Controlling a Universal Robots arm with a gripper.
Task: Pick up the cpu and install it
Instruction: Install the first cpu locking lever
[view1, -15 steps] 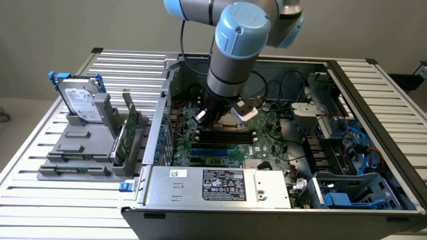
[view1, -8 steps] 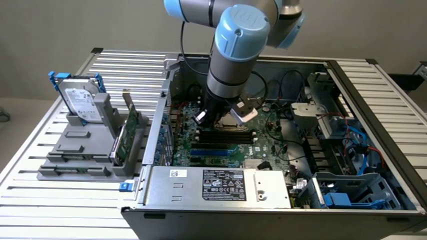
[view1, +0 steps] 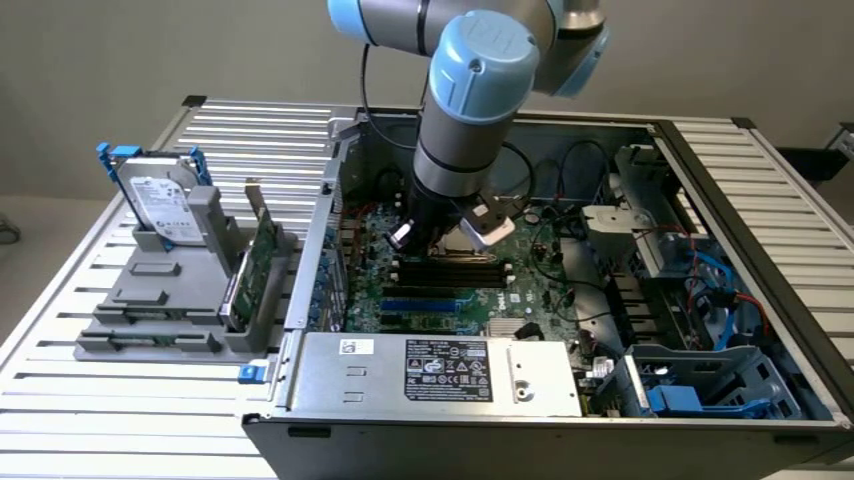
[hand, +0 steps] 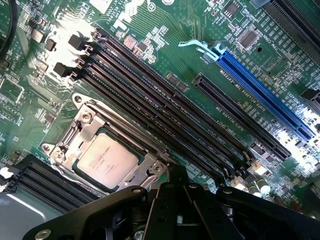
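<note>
The arm reaches down into the open computer case (view1: 694, 300) at the frame's centre. The cpu (hand: 106, 160) already sits in its socket (hand: 82, 122) on the green motherboard (hand: 165, 40), lower left in the wrist view, beside the black memory slots (hand: 165, 115). The hand (hand: 170, 210) hovers just above; I cannot tell how open it is.

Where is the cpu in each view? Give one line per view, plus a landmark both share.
Exterior view: the cpu cannot be made out; its place on the motherboard lies under the arm's hand.
Wrist view: the cpu sits in its metal socket frame, just ahead of the hand's black body.
Shared landmark: the blue expansion slot on the green motherboard.
</note>
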